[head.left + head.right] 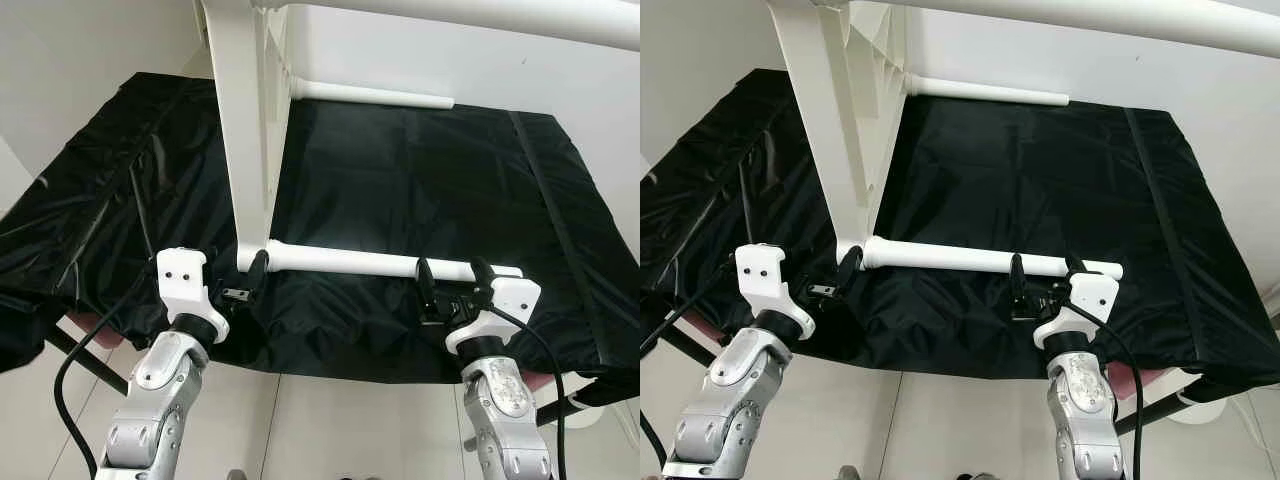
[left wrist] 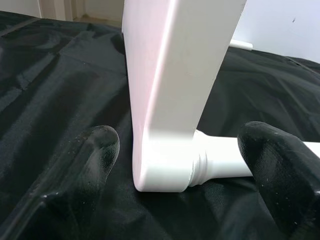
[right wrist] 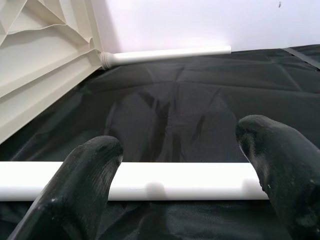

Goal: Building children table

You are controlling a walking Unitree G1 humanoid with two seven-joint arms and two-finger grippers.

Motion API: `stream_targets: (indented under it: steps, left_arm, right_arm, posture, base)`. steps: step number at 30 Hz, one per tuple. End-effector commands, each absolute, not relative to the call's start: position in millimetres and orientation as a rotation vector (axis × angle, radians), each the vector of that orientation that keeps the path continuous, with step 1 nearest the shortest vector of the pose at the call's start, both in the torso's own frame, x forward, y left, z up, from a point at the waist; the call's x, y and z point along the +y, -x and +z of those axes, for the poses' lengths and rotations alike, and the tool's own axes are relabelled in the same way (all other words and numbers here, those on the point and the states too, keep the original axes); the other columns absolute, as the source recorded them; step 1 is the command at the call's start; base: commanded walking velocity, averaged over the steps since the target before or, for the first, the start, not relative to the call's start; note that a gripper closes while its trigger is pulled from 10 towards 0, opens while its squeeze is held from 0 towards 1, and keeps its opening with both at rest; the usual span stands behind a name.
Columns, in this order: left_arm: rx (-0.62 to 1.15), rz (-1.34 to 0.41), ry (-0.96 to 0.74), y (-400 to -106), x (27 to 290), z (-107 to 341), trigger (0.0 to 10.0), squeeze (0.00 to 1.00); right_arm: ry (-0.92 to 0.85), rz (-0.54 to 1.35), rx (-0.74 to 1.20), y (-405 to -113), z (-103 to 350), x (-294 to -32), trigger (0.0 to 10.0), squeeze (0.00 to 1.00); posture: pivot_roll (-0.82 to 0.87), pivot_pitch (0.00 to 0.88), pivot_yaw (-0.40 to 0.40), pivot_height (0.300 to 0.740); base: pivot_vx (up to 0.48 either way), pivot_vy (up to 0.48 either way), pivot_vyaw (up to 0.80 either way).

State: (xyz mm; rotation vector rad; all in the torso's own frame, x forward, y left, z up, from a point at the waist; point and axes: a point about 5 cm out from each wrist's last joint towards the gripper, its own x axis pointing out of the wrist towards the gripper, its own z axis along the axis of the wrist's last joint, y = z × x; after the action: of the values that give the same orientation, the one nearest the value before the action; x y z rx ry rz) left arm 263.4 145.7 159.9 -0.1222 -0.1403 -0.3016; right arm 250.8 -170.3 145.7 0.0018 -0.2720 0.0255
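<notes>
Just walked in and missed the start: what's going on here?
The robot is putting together a white children's table tipped on its side on a black cover. Its left gripper sits open at the corner where the near leg joins the tabletop; its right gripper is at that leg, also open.

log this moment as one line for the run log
stage: table on its side on black cover | left gripper: open, straddling tabletop corner | right gripper: open, at near leg | far leg: attached
</notes>
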Motion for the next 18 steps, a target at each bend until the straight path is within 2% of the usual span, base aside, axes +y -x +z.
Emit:
stream_targets:
  steps: [1, 2, 3, 18]
  left_arm:
    - [-0.145, -0.322, 0.111, -261.7, 144.4, 159.6, 10.0, 0.0]
    - [-0.147, -0.321, 0.116, -261.6, 143.8, 159.7, 10.0, 0.0]
    - [-0.148, -0.321, 0.119, -261.5, 143.4, 159.8, 10.0, 0.0]
    - [-0.165, -0.36, 0.078, -261.3, 136.7, 160.3, 10.0, 0.0]
  right_arm:
    - [0.002, 0.011, -0.267, -251.7, 143.7, -174.8, 10.0, 0.61]
    - [0.009, 0.011, -0.266, -252.0, 143.7, -175.4, 10.0, 0.24]
    - [0.011, 0.007, -0.266, -252.5, 143.8, -176.4, 10.0, 0.0]
    - [0.026, 0.001, -0.283, -257.8, 148.8, -181.4, 10.0, 0.0]
  posture:
    - [0.07, 0.115, -0.042, 0.74]
    - [0.07, 0.115, -0.043, 0.74]
    - [0.07, 0.115, -0.043, 0.74]
    - [0.07, 0.118, -0.045, 0.74]
  base:
    - [0.0, 0.0, 0.0]
    - [0.0, 0.0, 0.0]
    - [0.0, 0.0, 0.0]
    - [0.0, 0.0, 0.0]
